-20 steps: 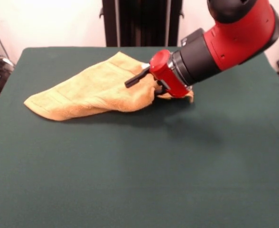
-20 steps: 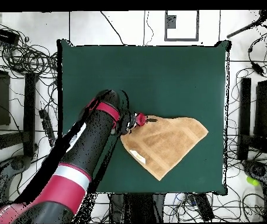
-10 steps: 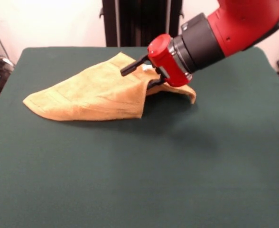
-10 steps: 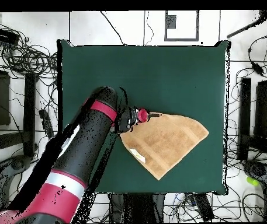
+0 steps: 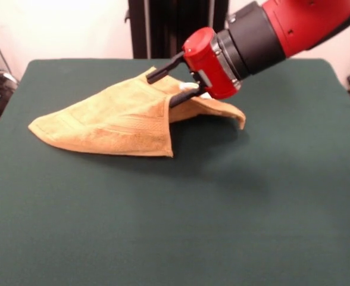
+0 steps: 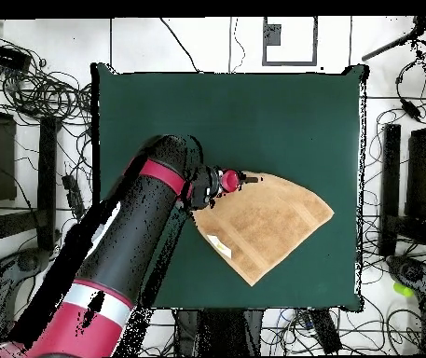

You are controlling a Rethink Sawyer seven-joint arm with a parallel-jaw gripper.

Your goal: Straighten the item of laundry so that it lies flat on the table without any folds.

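Observation:
The orange-tan towel (image 5: 103, 122) lies folded over on the dark green table (image 5: 222, 208), left of middle at the far side. My gripper (image 5: 160, 89) is open with its lower finger under a fold of the towel's right part and holds it raised off the cloth. The towel hangs over the lower finger like a tent, with a flap (image 5: 225, 110) trailing down to the right. A bit of white tag shows by the lower finger. In the overhead view the gripper (image 6: 244, 177) sits at the towel's (image 6: 267, 224) upper left corner, and the towel spreads out as a fan on the table (image 6: 254, 103).
The red and black arm (image 5: 282, 30) comes in from the upper right in the front view. Cables and equipment (image 6: 30, 93) lie on the floor around the table. A black stand (image 5: 175, 27) stands behind the table's far edge.
The gripper has risen and moved slightly left in the front view, taking the towel's fold up with it. The towel's near edge has spread out and the flap at the right has opened out.

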